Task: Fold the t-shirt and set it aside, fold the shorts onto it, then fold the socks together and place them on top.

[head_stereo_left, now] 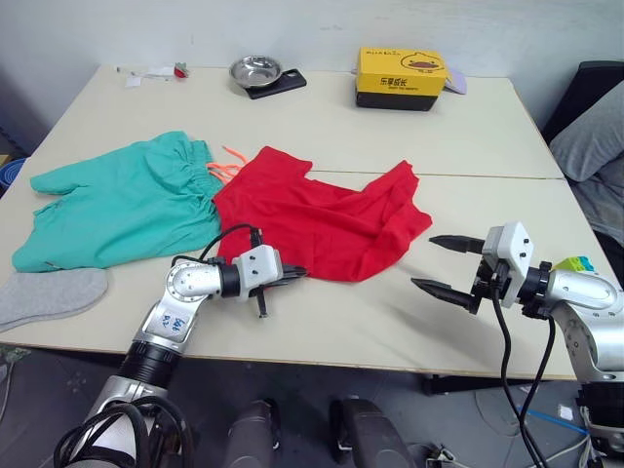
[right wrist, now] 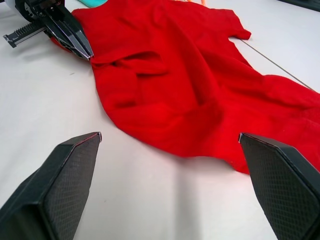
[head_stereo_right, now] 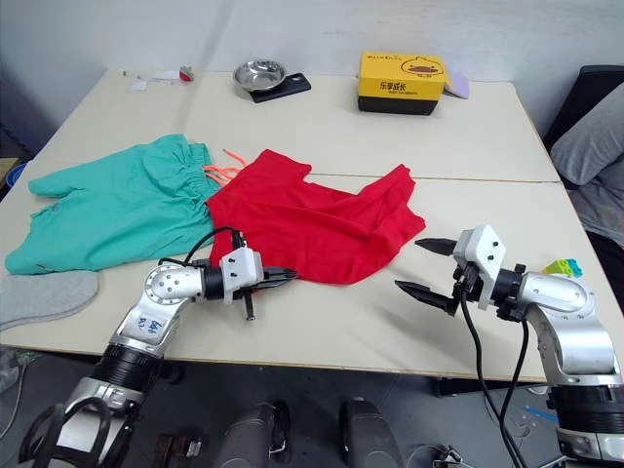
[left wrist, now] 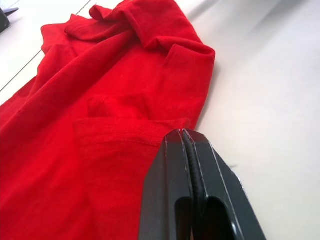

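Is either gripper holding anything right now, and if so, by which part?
The left gripper is shut at the near hem edge of the bright red cotton t-shirt, seemingly pinching it. The right gripper is open, holding nothing.

left claw (head_stereo_left: 295, 272) closed, right claw (head_stereo_left: 444, 263) spread wide

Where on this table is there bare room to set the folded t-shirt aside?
Bare table runs between the t-shirt and the far row of steel bowl and yellow box. The near strip between the left hand and the right hand is free too. The left side is crowded by the shorts and a sock.
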